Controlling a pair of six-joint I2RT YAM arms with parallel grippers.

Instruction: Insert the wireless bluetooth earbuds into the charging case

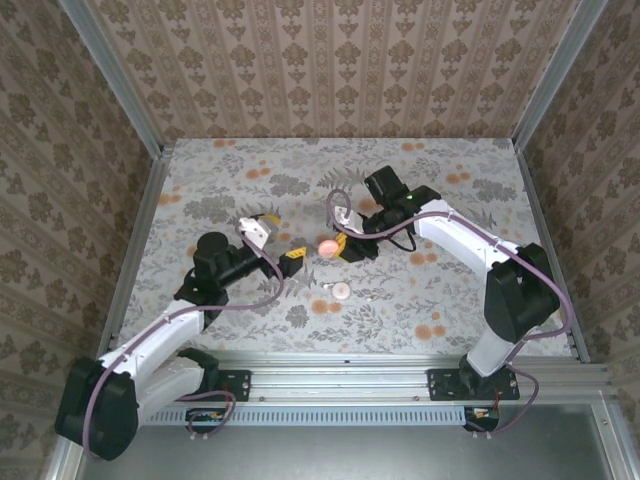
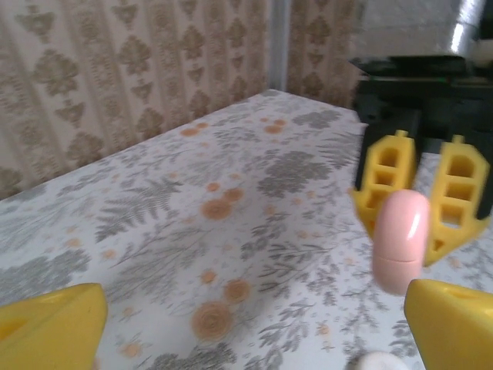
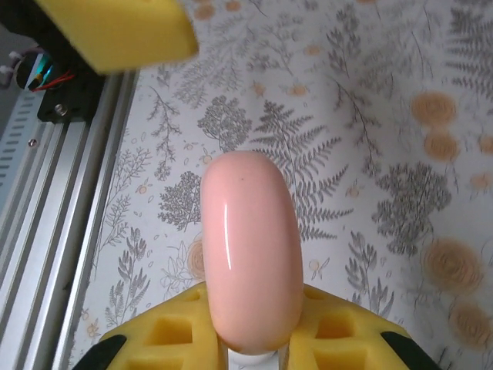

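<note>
case [image 3: 250, 262] was smooth glossy pink plastic, bright highlight streak down the shell. right gripper [image 1: 337, 246] fingers [image 3: 166, 333] were matt yellow plastic with moulded open pockets; left gripper [image 1: 282, 238] fingers [image 2: 50, 331] had the same matt yellow. table [image 1: 230, 170] cover looked matt, floral print, paper or cloth, couldn't tell. walls [image 1: 330, 60] were matt patterned paper. rail [image 1: 340, 372] along the table's near edge was bare grooved metal, dull sheen. arm shells [image 1: 455, 235] were smooth white plastic, joints black.
</note>
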